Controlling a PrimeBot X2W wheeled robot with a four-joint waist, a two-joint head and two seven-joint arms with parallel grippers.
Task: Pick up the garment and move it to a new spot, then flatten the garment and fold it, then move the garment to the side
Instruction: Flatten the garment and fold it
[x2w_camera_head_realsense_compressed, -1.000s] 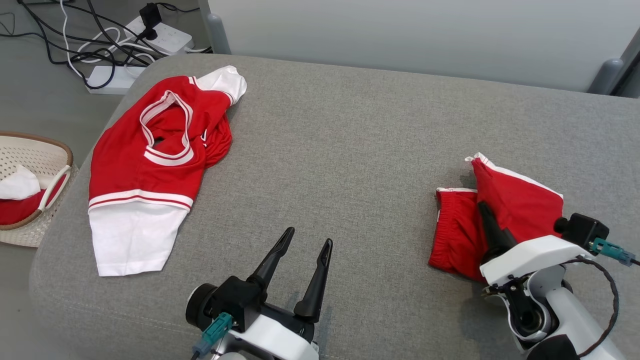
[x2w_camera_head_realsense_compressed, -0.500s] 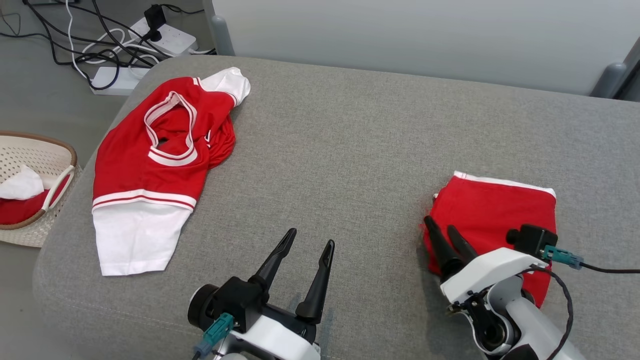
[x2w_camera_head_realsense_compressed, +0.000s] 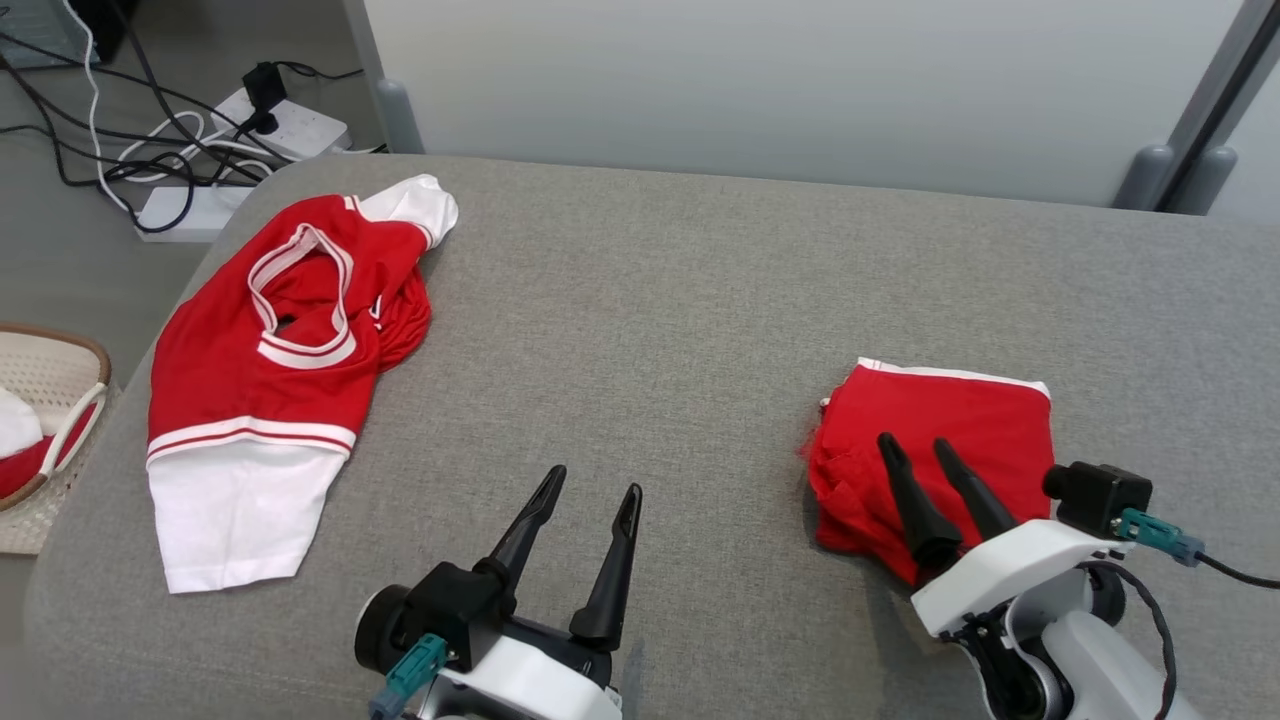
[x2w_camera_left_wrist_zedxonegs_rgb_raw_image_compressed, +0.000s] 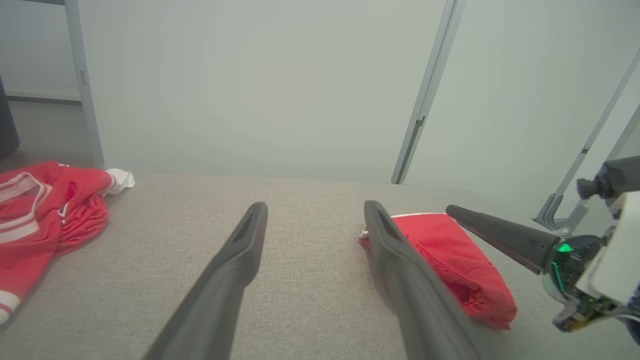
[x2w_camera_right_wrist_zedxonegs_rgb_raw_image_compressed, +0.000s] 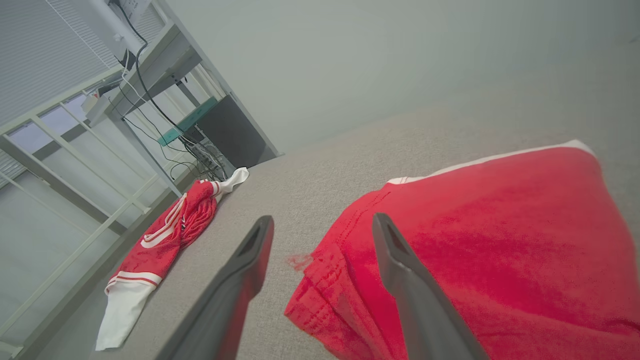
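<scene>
The folded red garment (x2w_camera_head_realsense_compressed: 990, 410) lies on the right part of the grey cushion (x2w_camera_head_realsense_compressed: 680, 330), directly beneath the right gripper (x2w_camera_head_realsense_compressed: 912, 443). The gripper's jaws stand spread and hold nothing. In the right wrist view one finger reaches over the cloth while the other sits at its bunched left edge. Whether the tips touch the fabric is hard to tell from these angles.

The bundle's long axis runs roughly across the cushion, left to right, with the white-trimmed hem on its far side. The right arm is plainly the nearer. The left gripper (x2w_camera_head_realsense_compressed: 594, 480), jaws also spread and empty, hovers well apart near the cushion's front.

A broad stretch of bare cushion separates the bundle from a red-and-white jersey (x2w_camera_head_realsense_compressed: 250, 390) spread near the left edge. Beyond that edge sits a woven basket (x2w_camera_head_realsense_compressed: 90, 350).
</scene>
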